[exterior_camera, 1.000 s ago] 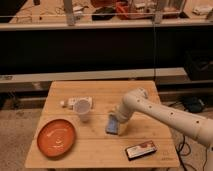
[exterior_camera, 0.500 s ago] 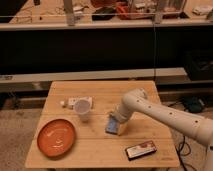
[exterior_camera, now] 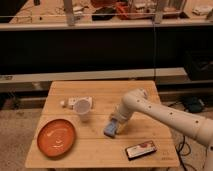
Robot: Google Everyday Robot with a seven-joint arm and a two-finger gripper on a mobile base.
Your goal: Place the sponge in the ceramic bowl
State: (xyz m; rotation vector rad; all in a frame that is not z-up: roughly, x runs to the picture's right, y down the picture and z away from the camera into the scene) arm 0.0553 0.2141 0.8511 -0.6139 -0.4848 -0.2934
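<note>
The light-blue sponge [exterior_camera: 109, 131] lies on the wooden table [exterior_camera: 100, 152], right of centre. My gripper [exterior_camera: 114, 123] reaches down from the white arm [exterior_camera: 160, 112] on the right and is shut on the sponge's upper end. The sponge still rests on the tabletop. The ceramic bowl [exterior_camera: 56, 137], a wide orange-red dish, sits at the table's front left, well apart from the sponge and with nothing in it.
A translucent whitish cup [exterior_camera: 83, 109] stands between the bowl and the sponge. A small white item [exterior_camera: 72, 102] lies behind the cup. A black-and-red flat box [exterior_camera: 140, 149] lies near the front right edge. Dark shelving runs behind the table.
The gripper has shut on the sponge. Arm and sponge stay in about the same place; nothing else on the table moved.
</note>
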